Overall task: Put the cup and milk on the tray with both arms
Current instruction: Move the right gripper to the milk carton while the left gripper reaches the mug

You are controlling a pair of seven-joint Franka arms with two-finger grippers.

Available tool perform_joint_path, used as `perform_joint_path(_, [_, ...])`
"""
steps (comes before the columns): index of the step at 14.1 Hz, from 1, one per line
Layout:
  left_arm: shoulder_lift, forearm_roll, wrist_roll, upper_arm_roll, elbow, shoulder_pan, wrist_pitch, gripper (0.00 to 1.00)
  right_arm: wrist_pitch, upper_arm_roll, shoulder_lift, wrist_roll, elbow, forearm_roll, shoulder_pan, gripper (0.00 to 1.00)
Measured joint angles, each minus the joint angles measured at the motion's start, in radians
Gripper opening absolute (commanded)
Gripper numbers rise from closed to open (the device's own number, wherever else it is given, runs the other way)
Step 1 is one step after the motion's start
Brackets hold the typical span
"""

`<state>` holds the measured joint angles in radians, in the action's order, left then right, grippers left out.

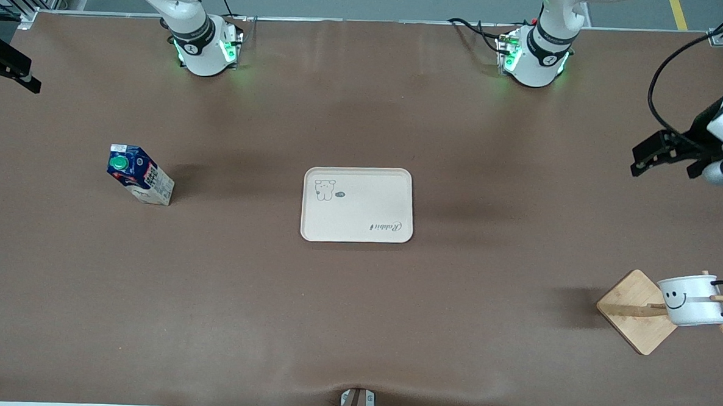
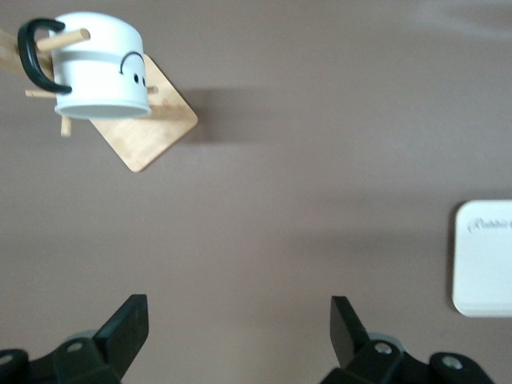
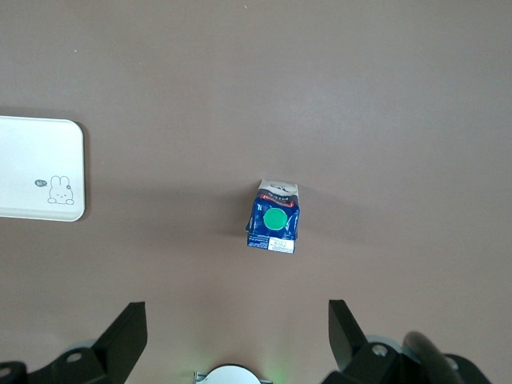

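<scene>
I see a brown table (image 1: 356, 325) with the cream tray (image 1: 357, 204) lying flat at its middle. The milk (image 1: 140, 174) stands upright toward the right arm's end, well apart from the tray. Toward the left arm's end, nearer the front camera, sits a square wooden stand base (image 1: 637, 312).

"Rabbit" script on the cream tray (image 1: 357, 204), carton label illegible

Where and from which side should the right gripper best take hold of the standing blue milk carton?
Probably from above, the fingers closing on two flat opposite sides of the dark-blue rectangular milk carton, below its round green cap. It stands upright and alone on the brown table.
</scene>
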<state>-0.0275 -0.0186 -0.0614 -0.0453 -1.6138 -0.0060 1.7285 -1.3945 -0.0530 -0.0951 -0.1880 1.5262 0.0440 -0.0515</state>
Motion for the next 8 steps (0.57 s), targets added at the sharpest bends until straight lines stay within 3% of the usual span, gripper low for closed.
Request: perform_joint_path(8, [-0.035,-0.001,-0.174,0.003,-0.242,0.035,0.410,1.00,-0.004,-0.007,0.050,0.000,0.002,0.000,-0.003,1.00])
